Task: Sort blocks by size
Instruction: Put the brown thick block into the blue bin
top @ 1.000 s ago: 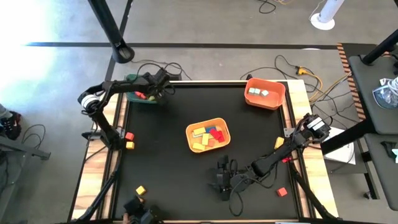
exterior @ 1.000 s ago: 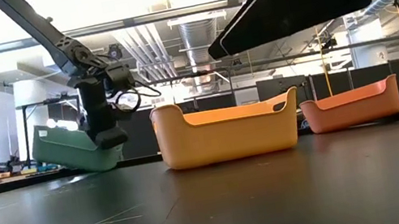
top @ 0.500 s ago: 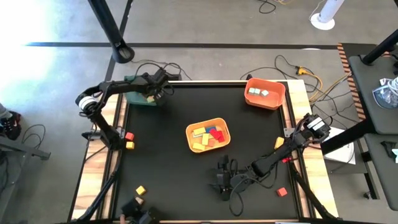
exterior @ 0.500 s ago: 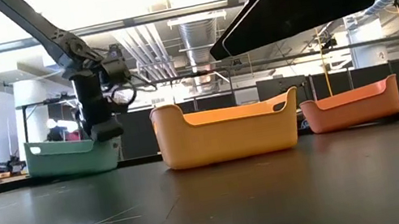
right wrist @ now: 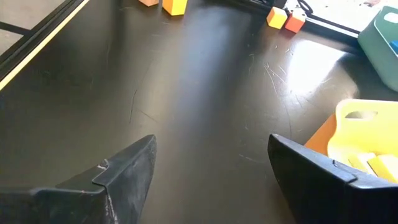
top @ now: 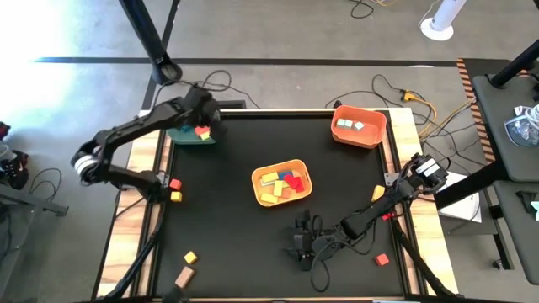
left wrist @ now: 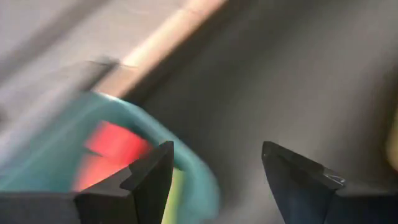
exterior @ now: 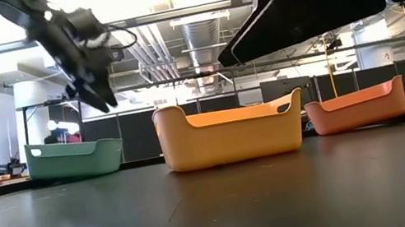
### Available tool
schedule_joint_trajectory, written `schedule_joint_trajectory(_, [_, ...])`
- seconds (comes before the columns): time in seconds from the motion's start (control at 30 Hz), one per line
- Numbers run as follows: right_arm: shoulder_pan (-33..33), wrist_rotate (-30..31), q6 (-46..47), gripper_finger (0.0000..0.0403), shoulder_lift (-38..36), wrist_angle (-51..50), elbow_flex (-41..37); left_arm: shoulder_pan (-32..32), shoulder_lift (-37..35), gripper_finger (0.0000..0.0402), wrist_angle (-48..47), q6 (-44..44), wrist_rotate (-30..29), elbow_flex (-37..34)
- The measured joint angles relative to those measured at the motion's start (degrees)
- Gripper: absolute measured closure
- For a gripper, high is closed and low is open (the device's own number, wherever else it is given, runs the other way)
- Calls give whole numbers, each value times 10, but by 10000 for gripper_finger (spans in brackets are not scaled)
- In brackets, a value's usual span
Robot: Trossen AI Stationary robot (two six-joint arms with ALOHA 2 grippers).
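From above, we are seeing the left gripper [top: 205,114] hovering over the green bin [top: 190,135], which is holding a red block [top: 201,131]; loose blocks [top: 175,189] are lying near the table's left edge.

At table level, the left gripper [exterior: 104,97] is hanging above the bin.

In the left wrist view, its fingers [left wrist: 149,180] are standing apart, released.

In the right wrist view, the right gripper [right wrist: 211,168] is resting open over the table [right wrist: 186,93].

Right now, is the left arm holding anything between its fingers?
No, in the left wrist view the left gripper is open with nothing between its fingers, above the green bin.
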Motion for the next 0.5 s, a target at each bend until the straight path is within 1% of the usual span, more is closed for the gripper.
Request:
schedule_joint_trajectory(0.1, [0,0,10,114,0,0,-3,-50,-52,173,-68,-34,98,-21])
schedule_joint_trajectory(0.17, [0,0,12,117,0,0,-3,-106,-90,173,-104,-72,122,-49])
schedule_joint_trajectory(0.27, [0,0,18,116,0,1,-3,-220,-144,173,-120,-161,117,-99])
schedule_joint_trajectory(0.33, [0,0,18,113,0,4,-3,-318,-175,173,-117,-247,108,-133])
schedule_joint_trajectory(0.4, [0,0,17,108,0,12,-4,-431,-194,173,-110,-351,79,-159])
schedule_joint_trajectory(0.5, [0,0,8,101,0,20,-4,-625,-199,173,-104,-540,11,-179])
